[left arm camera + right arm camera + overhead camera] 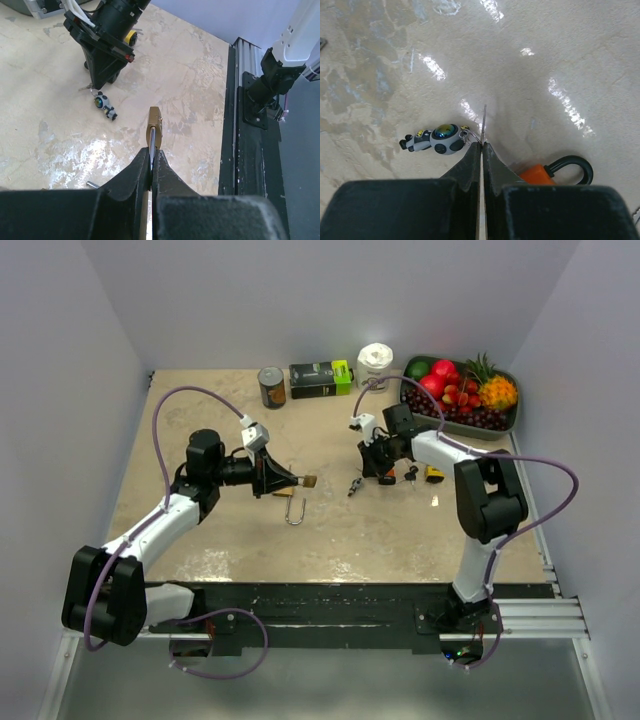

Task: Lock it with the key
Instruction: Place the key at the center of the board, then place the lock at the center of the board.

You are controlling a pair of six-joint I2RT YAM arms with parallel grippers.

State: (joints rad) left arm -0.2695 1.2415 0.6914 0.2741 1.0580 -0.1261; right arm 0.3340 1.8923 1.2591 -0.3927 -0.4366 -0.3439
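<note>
Left wrist shows left tool (151, 156) clamped on brass padlock (154, 125); right tool (482, 148) pinches the key (484, 122); green box (321, 378) lettering unreadable.

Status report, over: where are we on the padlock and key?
Left gripper shut on brass padlock. Right gripper shut on key, keychain toy beside it. Key and padlock apart, bare table between.

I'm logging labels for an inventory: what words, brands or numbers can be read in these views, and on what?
No text reads clearly.
Green-and-black box: printing too small to read.
Can: label blurred.
White tub: nothing legible.
Keychain figure: yellow marks, illegible.
</note>
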